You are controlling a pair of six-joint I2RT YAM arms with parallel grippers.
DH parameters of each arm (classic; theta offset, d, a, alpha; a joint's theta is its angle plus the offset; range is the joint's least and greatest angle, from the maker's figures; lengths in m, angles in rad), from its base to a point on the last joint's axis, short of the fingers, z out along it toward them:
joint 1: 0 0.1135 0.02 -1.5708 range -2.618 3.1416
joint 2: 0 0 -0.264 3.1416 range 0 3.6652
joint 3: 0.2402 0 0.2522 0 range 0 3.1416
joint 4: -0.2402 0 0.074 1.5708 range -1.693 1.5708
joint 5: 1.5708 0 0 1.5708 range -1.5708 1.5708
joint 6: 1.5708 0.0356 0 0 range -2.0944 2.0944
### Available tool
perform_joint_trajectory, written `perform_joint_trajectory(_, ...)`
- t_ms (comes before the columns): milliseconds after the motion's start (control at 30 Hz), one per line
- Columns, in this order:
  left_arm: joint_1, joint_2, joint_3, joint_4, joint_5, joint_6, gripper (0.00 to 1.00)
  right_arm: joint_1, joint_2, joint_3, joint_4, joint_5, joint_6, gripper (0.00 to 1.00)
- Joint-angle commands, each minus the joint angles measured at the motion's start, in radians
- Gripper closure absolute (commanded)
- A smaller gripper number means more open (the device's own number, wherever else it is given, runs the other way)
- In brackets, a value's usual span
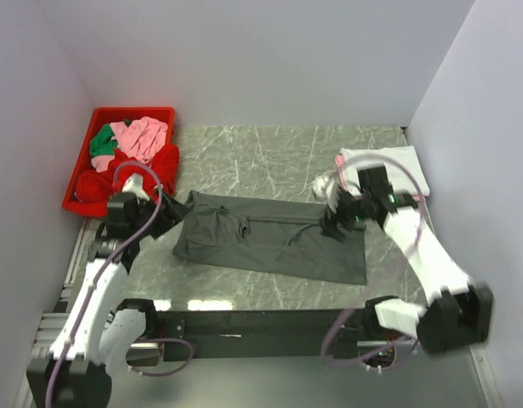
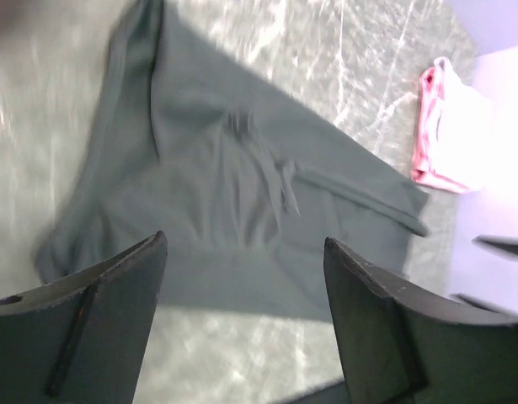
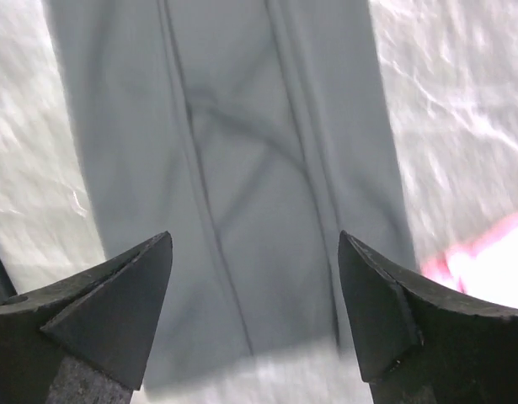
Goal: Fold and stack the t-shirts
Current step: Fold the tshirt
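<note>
Left gripper (image 2: 246,244): jaws spread wide, empty, over grey shirt's (image 1: 270,242) left end.
Right gripper (image 3: 254,240): jaws spread wide, empty, over its right end.
Grey shirt: flat on table (image 1: 270,153), between the arms.
White shirt (image 1: 397,161): far right corner.

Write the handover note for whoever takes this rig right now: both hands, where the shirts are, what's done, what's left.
Left hand: open, empty, above the left end of the dark grey t-shirt.
Right hand: open, empty, above its right end.
Grey one: on the table, folded lengthwise into a long band, not stacked.
Done: folded white shirt at the far right corner, pink at its edge.
Left: finish and stack the grey one; pink shirt, green shirt and red shirt lie unfolded in the red bin.
</note>
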Motion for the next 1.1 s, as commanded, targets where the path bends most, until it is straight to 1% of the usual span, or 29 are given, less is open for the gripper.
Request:
perform_joint_trajectory(0, -0.001, 0.149, 0.089, 0.195, 0.009, 0.196, 0.19, 0.028, 0.237, 0.254, 0.065, -0.304, 0.23, 0.14)
perform_joint_trajectory(33, -0.002, 0.24, 0.127, 0.204, -0.001, 0.192, 0.21, 0.053, 0.383, 0.324, 0.019, -0.331, 0.281, 0.14)
perform_joint_trajectory(67, -0.002, 0.284, 0.143, 0.216, -0.009, 0.18, 0.24, 0.095, 0.448, 0.389, 0.021, -0.336, 0.325, 0.14)
perform_joint_trajectory(100, -0.002, 0.321, 0.155, 0.233, 0.021, 0.164, 0.27, 0.126, 0.508, 0.494, 0.038, -0.323, 0.371, 0.18)
perform_joint_trajectory(133, -0.002, 0.377, 0.172, 0.258, 0.032, 0.153, 0.33, 0.152, 0.606, 0.538, 0.081, -0.304, 0.452, 0.18)
perform_joint_trajectory(167, -0.004, 0.398, 0.178, 0.261, 0.035, 0.144, 0.35, 0.212, 0.653, 0.623, 0.11, -0.217, 0.505, 0.2)
perform_joint_trajectory(200, -0.004, 0.411, 0.187, 0.249, 0.037, 0.156, 0.39, 0.237, 0.7, 0.67, 0.135, -0.183, 0.56, 0.21)
perform_joint_trajectory(233, -0.004, 0.415, 0.207, 0.211, 0.017, 0.172, 0.4, 0.26, 0.801, 0.72, 0.159, -0.166, 0.645, 0.21)
perform_joint_trajectory(267, -0.004, 0.402, 0.211, 0.188, 0.002, 0.188, 0.4, 0.281, 0.852, 0.83, 0.159, -0.163, 0.684, 0.24)
perform_joint_trajectory(300, -0.004, 0.381, 0.209, 0.169, -0.024, 0.205, 0.4, 0.315, 0.904, 0.889, 0.158, -0.167, 0.721, 0.25)
perform_joint_trajectory(333, -0.004, 0.317, 0.191, 0.155, -0.065, 0.231, 0.39, 0.333, 0.999, 0.941, 0.17, -0.149, 0.817, 0.25)
perform_joint_trajectory(367, -0.001, 0.28, 0.18, 0.128, -0.079, 0.242, 0.39, 0.35, 1.045, 1.048, 0.169, -0.134, 0.856, 0.25)
perform_joint_trajectory(400, -0.001, 0.24, 0.166, 0.117, -0.087, 0.251, 0.37, 0.379, 1.093, 1.099, 0.164, -0.1, 0.894, 0.25)
perform_joint_trajectory(433, -0.001, 0.167, 0.139, 0.106, -0.096, 0.25, 0.36, 0.389, 1.171, 1.142, 0.179, -0.088, 0.968, 0.25)
perform_joint_trajectory(467, -0.001, 0.131, 0.126, 0.088, -0.1, 0.251, 0.36, 0.398, 1.207, 1.214, 0.185, -0.085, 1.02, 0.25)
perform_joint_trajectory(500, -0.001, 0.099, 0.116, 0.073, -0.1, 0.247, 0.35, 0.407, 1.237, 1.243, 0.201, -0.069, 1.057, 0.25)
perform_joint_trajectory(533, -0.001, 0.042, 0.097, 0.06, -0.104, 0.242, 0.34, 0.426, 1.286, 1.266, 0.227, -0.022, 1.123, 0.24)
perform_joint_trajectory(567, 0.001, 0.016, 0.089, 0.049, -0.106, 0.236, 0.34, 0.432, 1.305, 1.296, 0.245, -0.007, 1.145, 0.24)
perform_joint_trajectory(600, -0.001, -0.03, 0.08, 0.034, -0.104, 0.222, 0.34, 0.436, 1.319, 1.302, 0.265, 0.01, 1.166, 0.24)
perform_joint_trajectory(633, 0.001, -0.05, 0.065, 0.029, -0.092, 0.213, 0.34, 0.447, 1.342, 1.307, 0.312, 0.064, 1.23, 0.23)
perform_joint_trajectory(667, 0.001, -0.067, 0.056, 0.029, -0.086, 0.206, 0.34, 0.446, 1.354, 1.313, 0.331, 0.079, 1.264, 0.22)
perform_joint_trajectory(700, 0.001, -0.097, 0.051, 0.028, -0.083, 0.19, 0.34, 0.447, 1.369, 1.326, 0.342, 0.083, 1.295, 0.2)
perform_joint_trajectory(733, 0.001, -0.108, 0.045, 0.028, -0.081, 0.183, 0.34, 0.45, 1.397, 1.34, 0.351, 0.096, 1.335, 0.13)
perform_joint_trajectory(833, 0.001, -0.13, 0.049, 0.026, -0.073, 0.175, 0.34, 0.456, 1.425, 1.36, 0.371, 0.084, 1.364, 0.12)
perform_joint_trajectory(933, 0.001, -0.119, 0.06, 0.023, -0.075, 0.179, 0.34, 0.47, 1.448, 1.362, 0.374, 0.099, 1.353, 0.11)
perform_joint_trajectory(1000, 0.001, -0.11, 0.063, 0.026, -0.07, 0.182, 0.34, 0.479, 1.484, 1.386, 0.347, 0.072, 1.346, 0.12)
perform_joint_trajectory(1067, 0.001, -0.105, 0.06, 0.031, -0.069, 0.184, 0.34, 0.486, 1.509, 1.426, 0.324, 0.025, 1.34, 0.19)
